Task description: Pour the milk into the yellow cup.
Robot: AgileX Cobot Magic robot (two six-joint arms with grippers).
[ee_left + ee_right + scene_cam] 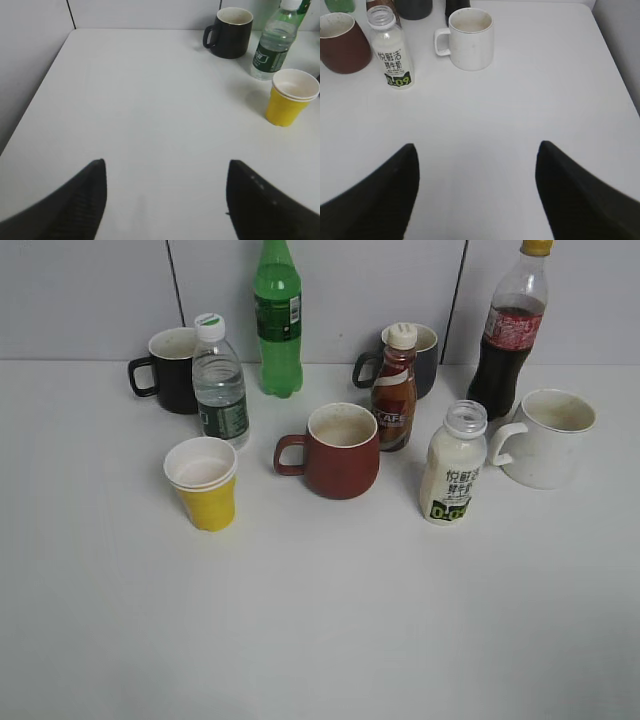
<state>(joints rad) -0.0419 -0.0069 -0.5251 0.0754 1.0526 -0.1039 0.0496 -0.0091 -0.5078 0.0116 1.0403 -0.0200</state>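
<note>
On the surface [320, 640] ahead of me, the paper cup [203, 483] stands front left, a water bottle [220, 382] just behind it. A handled mug [338, 451] sits in the middle. The milk bottle [453, 464] stands to its right, another mug [546, 438] just beyond, further right.

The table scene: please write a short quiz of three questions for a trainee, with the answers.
1. True or false: the milk bottle has its cap on.
2. Which mug stands between the yellow cup and the milk bottle? A) black mug B) dark red mug C) white mug
3. Fill in: the left gripper and the right gripper both have their fingers ____, holding nothing.

Key
1. False; its neck is open.
2. B
3. open
</note>
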